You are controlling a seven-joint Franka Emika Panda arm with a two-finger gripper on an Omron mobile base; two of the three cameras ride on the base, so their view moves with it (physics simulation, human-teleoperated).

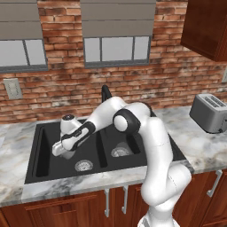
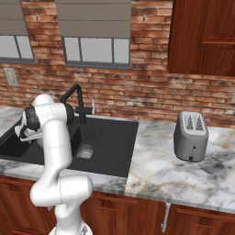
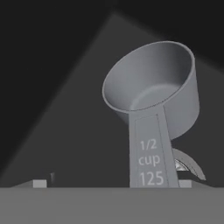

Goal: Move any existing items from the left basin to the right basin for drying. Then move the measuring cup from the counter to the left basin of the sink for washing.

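The grey measuring cup (image 3: pixel 151 87), its handle marked "1/2 cup 125", lies in the left basin (image 1: pixel 42 150) of the black sink, bowl pointing away from the hand. My gripper (image 3: pixel 112 183) is open, and the cup's handle runs back between its two fingertips without either pad pressing on it. In the left base view the gripper (image 1: pixel 59 150) hangs low inside the left basin, with a bit of the grey cup (image 1: pixel 68 154) under it. The left drain (image 1: pixel 83 166) shows just beside the cup. A grey, see-through item shows in the right basin (image 1: pixel 133 153).
A black faucet (image 1: pixel 106 93) rises behind the divider between the basins. A silver toaster (image 1: pixel 210 113) stands on the marble counter to the right. The brick wall and windows close off the back.
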